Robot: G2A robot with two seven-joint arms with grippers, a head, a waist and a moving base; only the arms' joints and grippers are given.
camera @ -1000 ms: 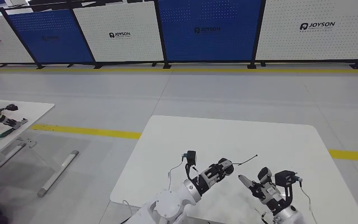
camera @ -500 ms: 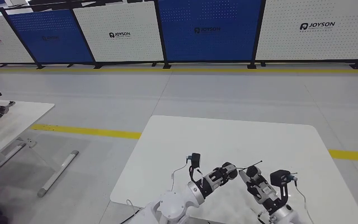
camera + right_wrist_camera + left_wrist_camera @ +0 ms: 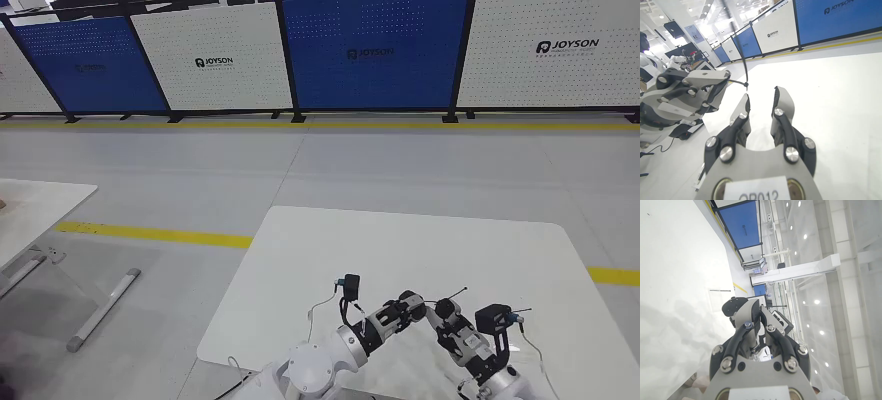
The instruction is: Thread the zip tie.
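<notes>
The left gripper (image 3: 727, 79) is clenched on the zip tie (image 3: 746, 83), holding it in the air above the white surface (image 3: 829, 94), close to the robot. In the right wrist view, a short stretch of tie runs from its fingertips to a small block. From there the thin strap rises up and away. Whether the strap already passes through that block cannot be told.

To the right, the right gripper (image 3: 762, 92) is partly open, its fingers closing. One tip sits just beside the block without touching it.

The step in hand looks like taking the free strap. It would go best with the right gripper closing squarely on the strap near the block while the left grip holds firm. The strap is thin and springy, so a skewed pinch could flick it aside or twist it.
</notes>
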